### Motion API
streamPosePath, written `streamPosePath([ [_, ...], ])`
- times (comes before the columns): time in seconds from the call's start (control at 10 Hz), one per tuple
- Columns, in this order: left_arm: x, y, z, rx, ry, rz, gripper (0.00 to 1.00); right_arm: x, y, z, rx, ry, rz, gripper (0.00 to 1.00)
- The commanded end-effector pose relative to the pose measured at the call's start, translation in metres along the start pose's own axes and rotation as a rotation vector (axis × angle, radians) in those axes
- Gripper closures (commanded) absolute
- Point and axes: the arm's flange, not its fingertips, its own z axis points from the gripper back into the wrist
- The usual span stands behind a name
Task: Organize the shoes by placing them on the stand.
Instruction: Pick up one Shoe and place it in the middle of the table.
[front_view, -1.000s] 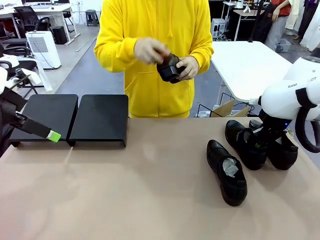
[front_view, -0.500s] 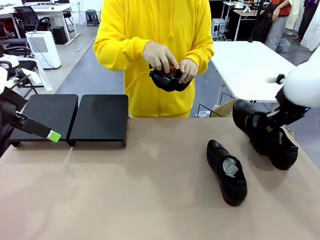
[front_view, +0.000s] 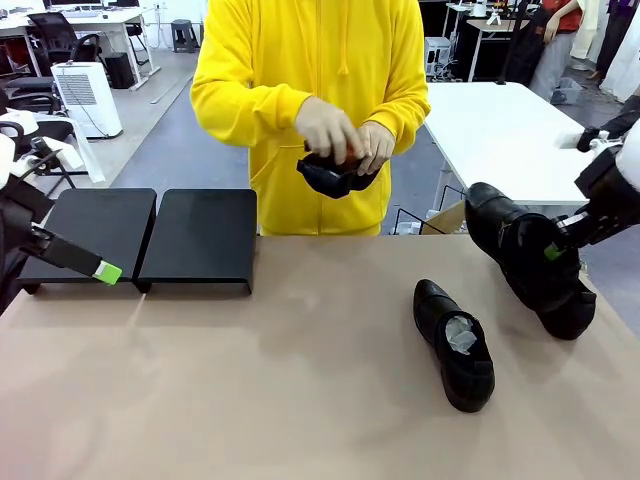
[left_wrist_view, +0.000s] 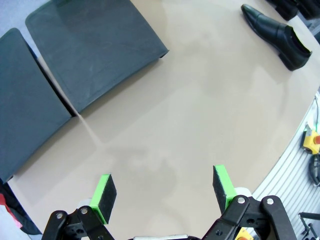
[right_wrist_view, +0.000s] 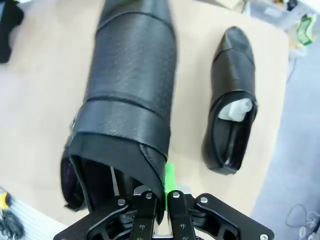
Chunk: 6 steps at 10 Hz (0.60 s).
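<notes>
My right gripper (front_view: 555, 250) is shut on the heel collar of a black shoe (front_view: 512, 240) and holds it tilted above the table's right side; in the right wrist view that shoe (right_wrist_view: 132, 75) hangs from the gripper (right_wrist_view: 165, 189). A second shoe (front_view: 566, 306) lies under it, also seen as the paper-stuffed shoe (right_wrist_view: 232, 100). A third shoe (front_view: 455, 342) lies mid-right. The person holds a fourth shoe (front_view: 332, 172) at chest height with both hands. The stand (front_view: 200, 235) is two black platforms at far left. My left gripper (left_wrist_view: 164, 192) hovers open near it, its pad (front_view: 106, 271) by the front edge.
The tan table (front_view: 280, 380) runs wide between the stand and the shoes. The person in a yellow hoodie (front_view: 310, 90) stands at the far edge. A white table (front_view: 495, 130) and a cardboard box (front_view: 450, 215) are behind on the right.
My right gripper has lifted one shoe off the table and swung it up and to the right. The person's hand keeps rubbing over the held shoe. The left arm has not moved.
</notes>
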Motion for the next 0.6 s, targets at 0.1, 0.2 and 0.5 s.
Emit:
streamPosePath([
  [0.1, -0.001, 0.001, 0.001, -0.015, -0.007, -0.005, 0.0, -0.001, 0.032, 0.032, -0.003, -0.047, -0.088, 1.0],
  [0.2, -0.001, 0.001, 0.001, -0.015, -0.007, -0.005, 0.0, 0.003, 0.062, 0.054, 0.043, -0.08, -0.123, 1.0],
  [0.5, -0.001, 0.001, 0.001, -0.015, -0.007, -0.005, 0.0, -0.006, 0.182, 0.085, 0.112, -0.033, -0.089, 1.0],
])
